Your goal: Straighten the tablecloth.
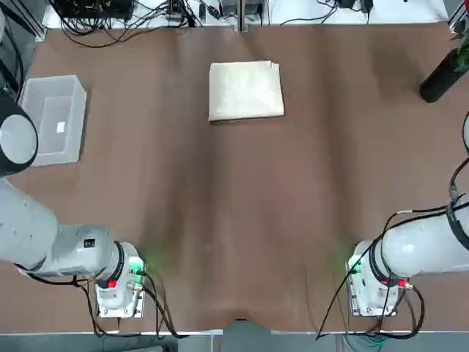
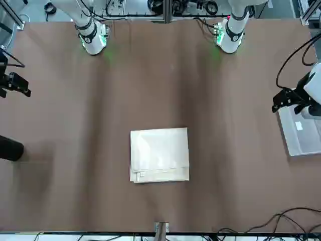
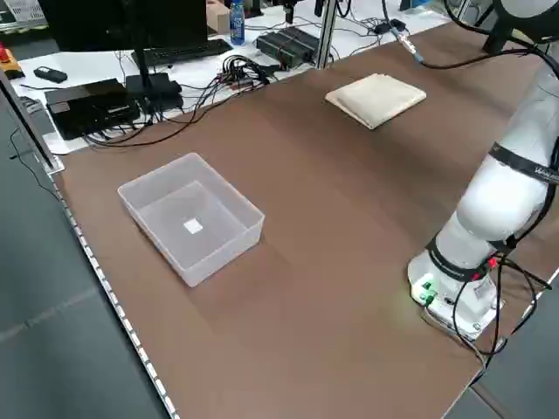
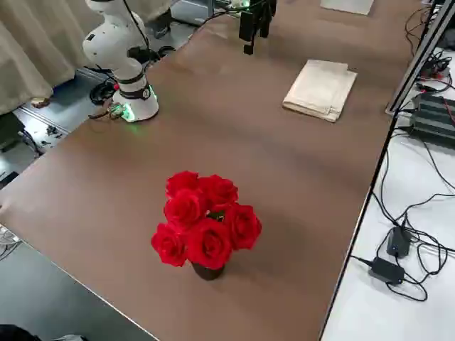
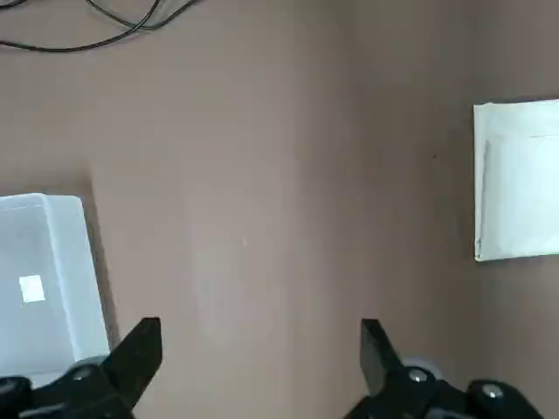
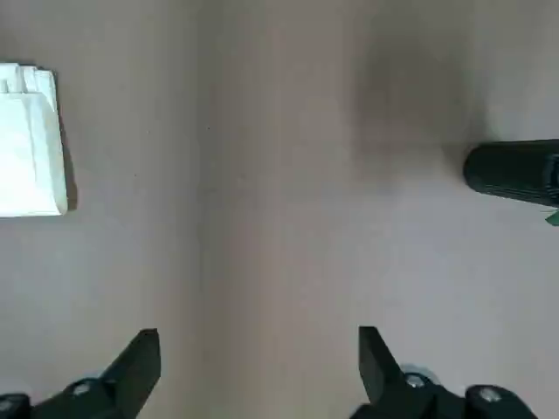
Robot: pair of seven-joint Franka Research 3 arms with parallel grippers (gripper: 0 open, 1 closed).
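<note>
At the bottom edge of the top view the two arm bases sit on the brown table covering [image 1: 242, 220], the left arm's base [image 1: 117, 282] in the lower left corner and the right arm's base [image 1: 374, 282] in the lower right. Both arms are raised over the sides of the table. In the left wrist view the left gripper [image 5: 260, 345] hangs with its black fingers spread wide apart and nothing between them, above bare brown covering; the right gripper [image 6: 258, 349] in the right wrist view is likewise spread and holds nothing. Farther up, at the left edge of the top view, stands a clear plastic bin [image 1: 53, 117] with a small white piece inside. Beyond the middle, in the upper centre, lies the tablecloth [image 1: 245, 90], cream, folded into a small neat rectangle, well apart from both grippers. At the upper right edge, a dark vase [image 1: 445, 77] of red roses [image 4: 205, 217] stands.
</note>
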